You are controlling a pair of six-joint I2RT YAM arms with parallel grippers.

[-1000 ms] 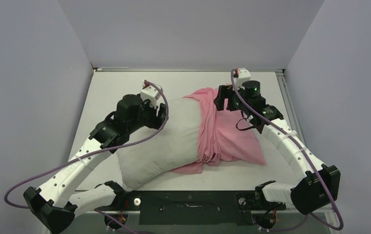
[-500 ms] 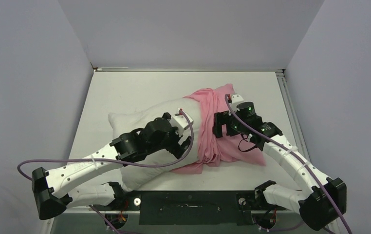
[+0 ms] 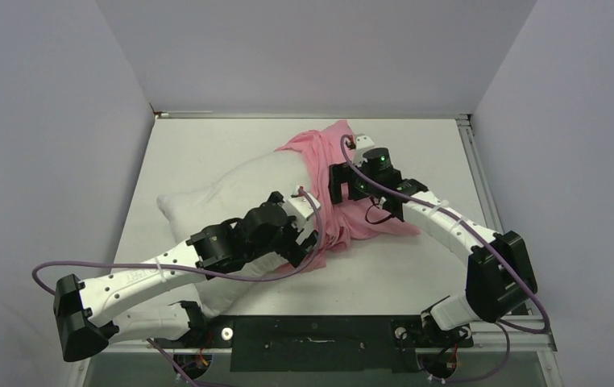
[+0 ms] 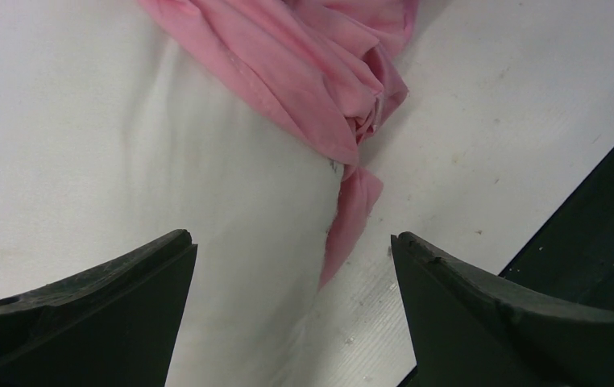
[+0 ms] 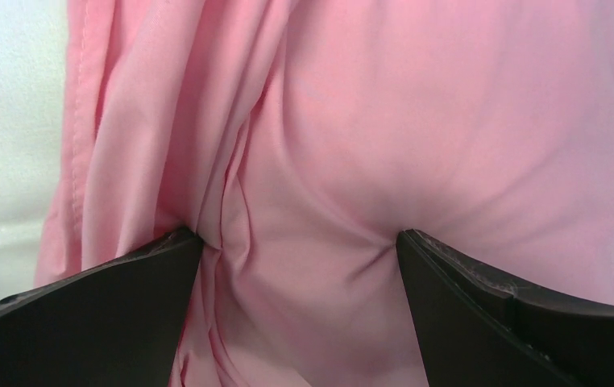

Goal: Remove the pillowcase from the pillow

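right end of pillow (image 3: pixel 231 184) hidden inside pillowcase (image 3: pixel 318 147), near edge — behind left arm (image 3: pixel 147 272)

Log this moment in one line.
left end effector: open over pillow | right end effector: open, on pillowcase | pillowcase: bunched, partly on

Table (image 3: pixel 199 145) open far-left and right (walls (image 3: pixel 62 161) close in); pillow (image 3: pixel 231 189), bunched pillowcase (image 3: pixel 316 149) block centre.

The left gripper (image 4: pixel 292 242) hung over the pillow (image 4: pixel 126 161).
Its jaws stood wide apart; the pink pillowcase (image 4: pixel 312 72) lay bunched along the pillow's edge, one flap trailing down beside the pale table (image 4: pixel 489 105).
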